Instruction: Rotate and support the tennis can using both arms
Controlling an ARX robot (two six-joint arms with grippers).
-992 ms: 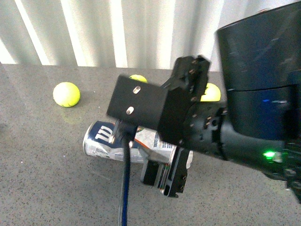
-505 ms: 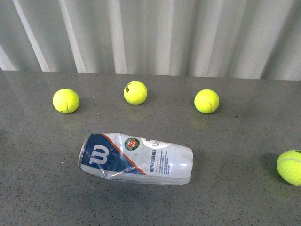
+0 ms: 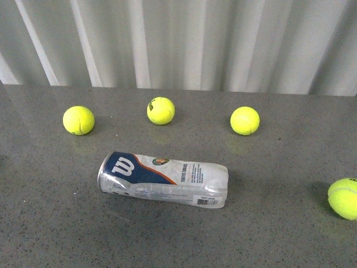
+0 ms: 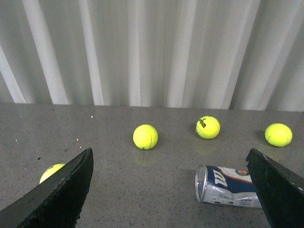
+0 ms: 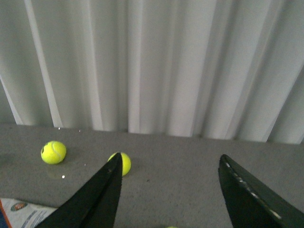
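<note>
- Grey speckled worktop (image 3: 50, 234) runs back to a white ribbed wall (image 3: 184, 39).
- On it lies the can (image 3: 163, 180), on its side and a little askew. It sits just nearer than a row of three balls, with its rimmed end to the left and its "W" label facing up.
- Nothing touches the can in the front view.
- Left jaws: spread wide and empty. The can shows beyond them in the left wrist view, well apart and partly hidden by one finger (image 4: 278, 190).
- Right jaws: also spread wide and empty. Only a corner of the can's label shows at the edge of the right wrist view.
- Progress, as I judge it: the can rests flat on the worktop, unheld and unsupported. From its lie alone I cannot tell whether any turn has been made.
- Left to do, by that reading: bring both jaws in to the can, turn it, and steady it from both sides.
- Count: one can.
- Count: four balls in the front view, at left (image 3: 78, 120), middle (image 3: 160, 110) and right (image 3: 245, 120) of the row, plus a lone one (image 3: 343, 198) at the right edge.
- The left wrist view shows one more ball (image 4: 52, 172), half hidden behind a finger and left of the row. That probably makes five.
</note>
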